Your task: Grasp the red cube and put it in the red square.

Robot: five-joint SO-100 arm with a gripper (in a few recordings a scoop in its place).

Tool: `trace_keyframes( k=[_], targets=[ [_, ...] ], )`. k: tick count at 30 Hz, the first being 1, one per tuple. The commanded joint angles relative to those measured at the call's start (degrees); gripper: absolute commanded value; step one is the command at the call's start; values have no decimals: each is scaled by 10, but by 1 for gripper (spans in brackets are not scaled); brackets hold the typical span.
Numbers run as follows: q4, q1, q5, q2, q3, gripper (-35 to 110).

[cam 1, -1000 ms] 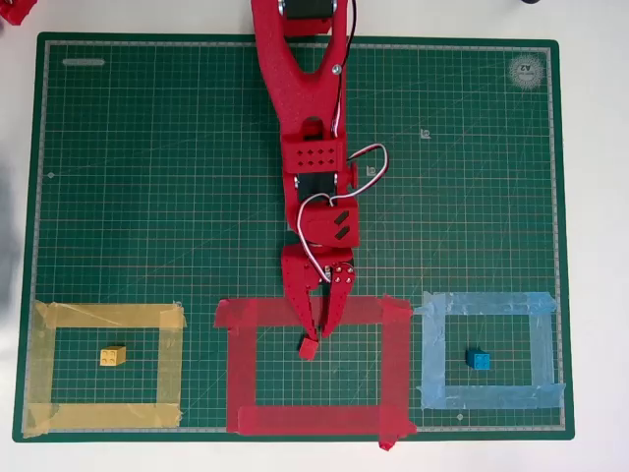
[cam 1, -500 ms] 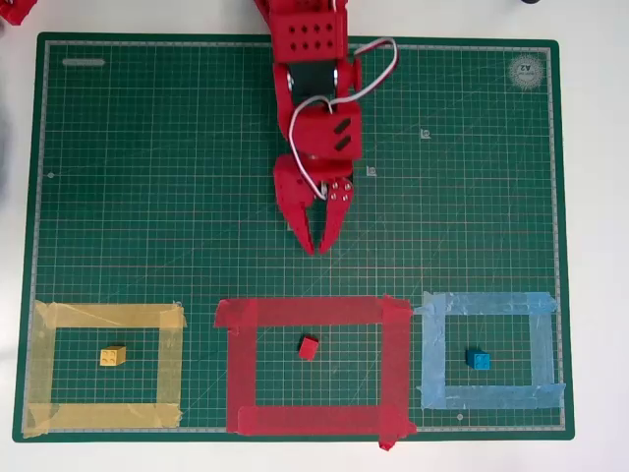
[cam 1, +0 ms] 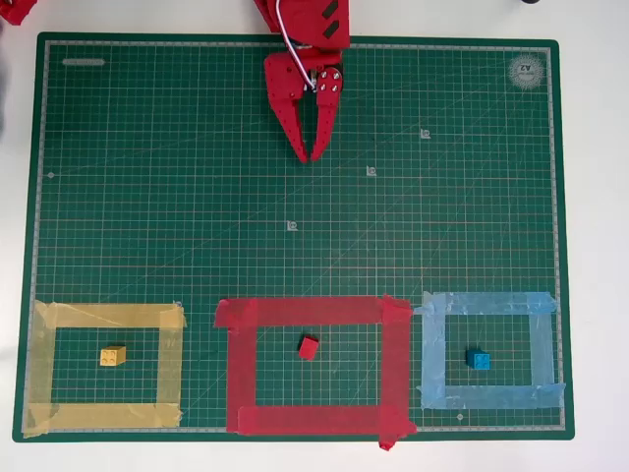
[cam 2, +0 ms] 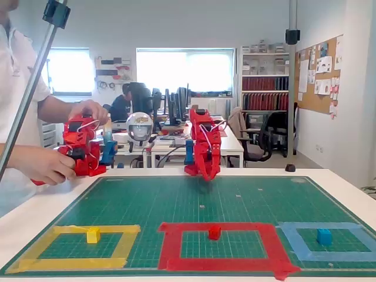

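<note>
The red cube [cam 1: 309,347] sits inside the red square [cam 1: 313,311], well apart from the gripper [cam 1: 308,155], whose fingers are together and empty at the far edge of the green mat [cam 1: 147,197], tips pointing toward the cube.

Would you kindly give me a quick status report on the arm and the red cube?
End effector shut, empty, near mat's far edge. Red cube on mat inside red square. Nothing in the way.
</note>
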Motion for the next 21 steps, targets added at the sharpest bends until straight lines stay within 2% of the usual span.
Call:
trace_keyframes(
  k=[1,13,21],
  targets=[
    [161,9,-3,85,4,1],
    [460,45,-3,231,4,1],
    [475,50,-3,243,4,1]
  ],
)
